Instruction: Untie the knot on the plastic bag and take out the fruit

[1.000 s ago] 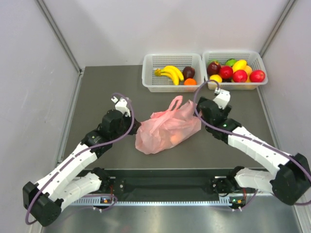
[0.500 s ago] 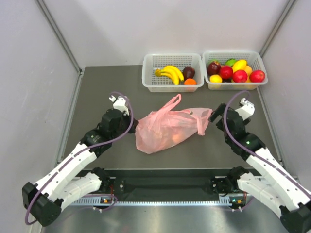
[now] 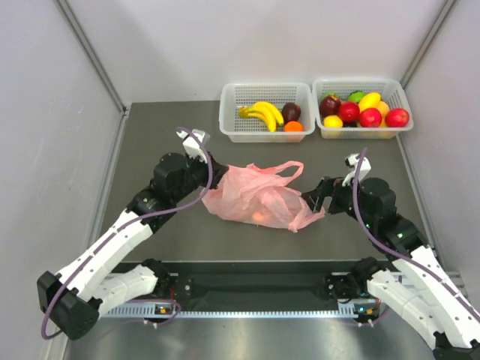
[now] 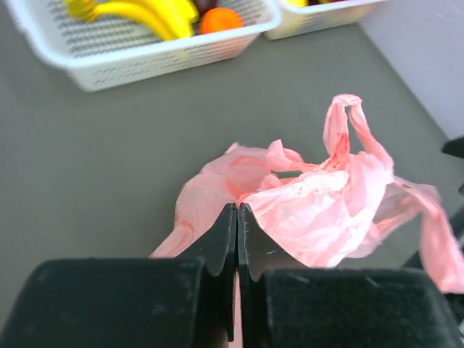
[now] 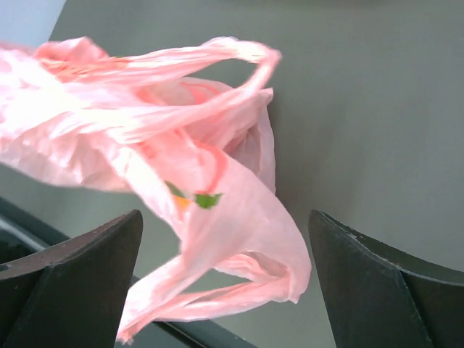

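Observation:
The pink plastic bag (image 3: 251,196) lies crumpled and spread out mid-table. My left gripper (image 3: 208,180) is shut on its left edge; in the left wrist view the jaws (image 4: 238,212) pinch thin pink film, and the rest of the plastic bag (image 4: 326,210) billows to the right. My right gripper (image 3: 316,199) stands open at the bag's right end. A loose handle loop (image 5: 239,250) hangs between its wide-apart fingers (image 5: 94,250), touching neither. One handle loop (image 3: 289,168) stands free at the back. The knot is hidden among the folds. A faint orange fruit (image 3: 259,216) shows through the plastic.
Two white baskets stand at the back: the left basket (image 3: 232,127) holds bananas, a dark fruit and an orange one; the right basket (image 3: 321,129) is full of red, yellow and green fruit. Grey walls close both sides.
The left gripper has risen and shifted back-right with the bag's edge. The right gripper swung out to the right, then came nearer and higher. The bag has been drawn out sideways and flattened.

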Robot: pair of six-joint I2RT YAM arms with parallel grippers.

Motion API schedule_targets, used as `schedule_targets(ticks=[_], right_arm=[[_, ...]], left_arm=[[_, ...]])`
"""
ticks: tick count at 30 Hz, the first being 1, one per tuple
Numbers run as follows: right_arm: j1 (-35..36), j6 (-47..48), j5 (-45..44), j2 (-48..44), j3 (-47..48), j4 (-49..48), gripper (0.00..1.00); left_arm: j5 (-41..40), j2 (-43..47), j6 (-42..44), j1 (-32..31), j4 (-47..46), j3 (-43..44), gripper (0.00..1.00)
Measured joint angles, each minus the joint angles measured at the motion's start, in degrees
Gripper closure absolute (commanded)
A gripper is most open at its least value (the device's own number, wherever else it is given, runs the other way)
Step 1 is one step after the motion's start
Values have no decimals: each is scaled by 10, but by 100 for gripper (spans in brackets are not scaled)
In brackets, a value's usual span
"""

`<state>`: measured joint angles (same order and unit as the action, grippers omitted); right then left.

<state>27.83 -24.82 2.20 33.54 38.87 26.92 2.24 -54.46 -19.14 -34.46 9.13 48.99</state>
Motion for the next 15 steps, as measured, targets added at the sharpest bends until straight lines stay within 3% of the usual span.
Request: schedule_targets(ticks=[7, 15], right_arm=[[0, 76, 20, 8, 60, 28, 3], [6, 114, 57, 171, 95, 40, 13]], left_arm=[[108, -14, 30, 0, -30, 15, 100], [141, 25, 35, 0, -24, -7, 100]])
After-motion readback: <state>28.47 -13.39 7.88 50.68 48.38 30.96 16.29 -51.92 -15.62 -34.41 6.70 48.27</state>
